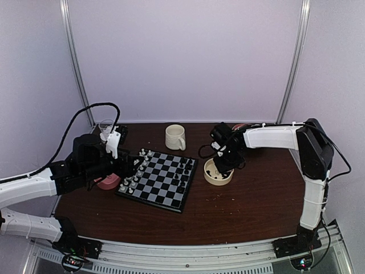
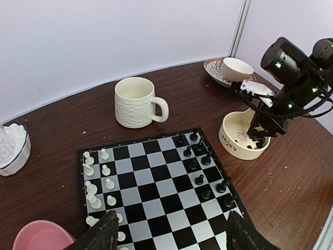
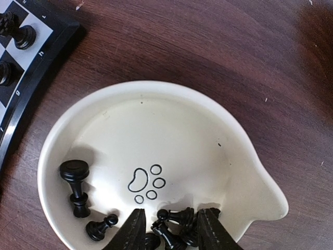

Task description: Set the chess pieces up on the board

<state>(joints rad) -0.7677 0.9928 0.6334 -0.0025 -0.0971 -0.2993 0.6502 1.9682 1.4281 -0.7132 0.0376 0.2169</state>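
Observation:
The board (image 1: pixel 161 184) (image 2: pixel 156 187) lies left of centre. White chess pieces (image 2: pixel 98 182) (image 1: pixel 132 180) line its left side and black chess pieces (image 2: pixel 204 165) (image 1: pixel 183 168) its right side. My left gripper (image 2: pixel 170 232) (image 1: pixel 134 165) hovers open over the board's left edge with nothing between its fingers. My right gripper (image 3: pixel 169 229) (image 1: pixel 222 162) reaches down into a cream paw-print bowl (image 3: pixel 156 88) (image 1: pixel 219 181) (image 2: pixel 231 148). Its jaws stand apart around a heap of black pieces, one a lying pawn (image 3: pixel 182 215). A rook (image 3: pixel 74 174) and another pawn (image 3: pixel 101 227) lie loose to the left.
A cream mug (image 1: pixel 175 137) (image 2: pixel 136 102) stands behind the board. A pink bowl (image 1: pixel 107 182) (image 2: pixel 39 237) sits at the board's left. A clear glass (image 1: pixel 106 127) and a white fluted dish (image 2: pixel 15 148) are at back left. A patterned saucer with a cup (image 2: pixel 231 70) is behind the right arm.

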